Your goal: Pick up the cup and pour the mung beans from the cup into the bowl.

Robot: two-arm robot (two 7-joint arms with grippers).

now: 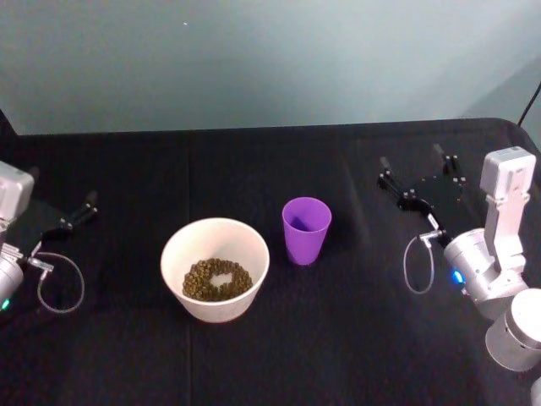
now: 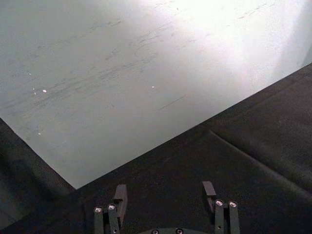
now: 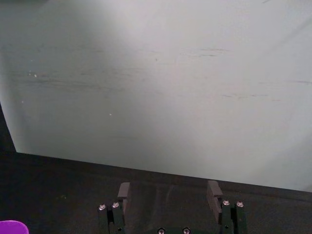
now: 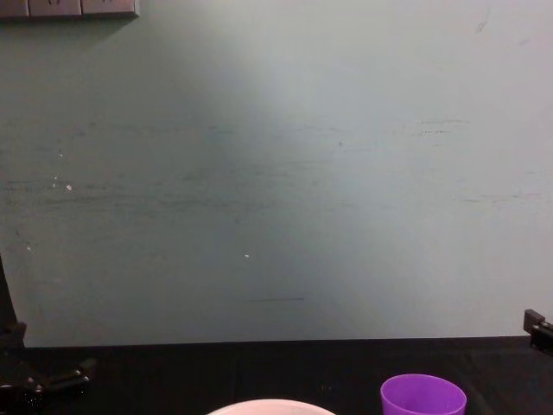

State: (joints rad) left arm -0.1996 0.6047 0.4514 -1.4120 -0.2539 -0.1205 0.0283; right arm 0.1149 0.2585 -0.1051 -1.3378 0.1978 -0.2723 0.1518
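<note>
Black tabletop [image 1: 355, 338] in front of us, cup [image 1: 306, 229] upright, mouth up, just right of bowl [image 1: 215, 268] holding mung beans [image 1: 217, 279], left gripper [image 2: 165, 195] and right gripper [image 3: 169, 195] both spread wide, empty, parked at our sides

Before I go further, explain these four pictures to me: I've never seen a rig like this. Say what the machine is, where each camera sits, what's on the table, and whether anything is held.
This is a robot with two arms. The head camera looks down on a black-covered table. There stands a round white bowl holding tiny olive-brown mung beans, and beside it, apart, an upright small purple plastic cup. The left gripper and right gripper sit off to the sides, both open, holding nothing. Each wrist camera looks past its own fingers toward the pale wall. The chest camera looks across the table.
</note>
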